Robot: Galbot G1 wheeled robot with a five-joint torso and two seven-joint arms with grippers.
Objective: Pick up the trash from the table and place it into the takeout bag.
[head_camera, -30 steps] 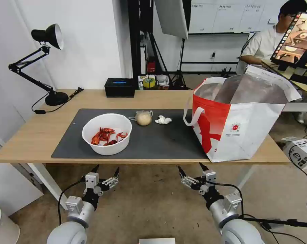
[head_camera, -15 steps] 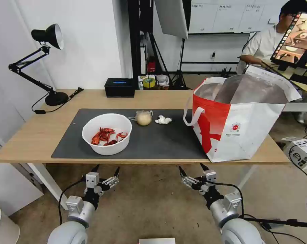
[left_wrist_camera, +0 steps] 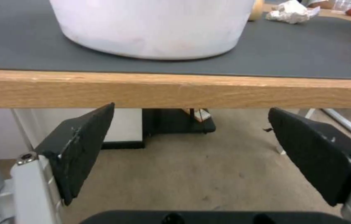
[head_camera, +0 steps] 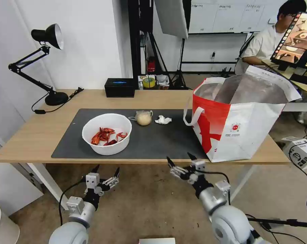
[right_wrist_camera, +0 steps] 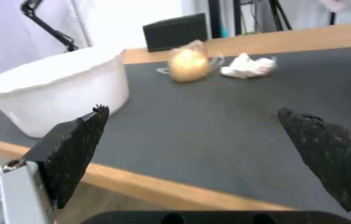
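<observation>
On the table [head_camera: 31, 135] lies a dark grey mat [head_camera: 160, 139] with the trash on it: a white bowl [head_camera: 106, 134] of red crayfish shells, a knotted clear bag [head_camera: 143, 118] with a beige lump, and a crumpled tissue [head_camera: 163, 119]. The red-and-white takeout bag [head_camera: 238, 118] stands open at the table's right end. My right gripper [head_camera: 180, 160] is open, at the table's front edge, left of the takeout bag. My left gripper [head_camera: 106, 170] hangs open below the front edge, under the bowl [left_wrist_camera: 154, 28]. The right wrist view looks over the bowl [right_wrist_camera: 59, 90], the knotted bag [right_wrist_camera: 187, 63] and the tissue [right_wrist_camera: 248, 67].
A black box [head_camera: 119, 87] sits at the table's back edge, and a black desk lamp [head_camera: 45, 61] stands at the back left. A cardboard box [head_camera: 301, 150] lies on the floor to the right. A person sits at another desk behind.
My right gripper has risen and moved left, from below the table up to its front edge. The left gripper and the trash have stayed put.
</observation>
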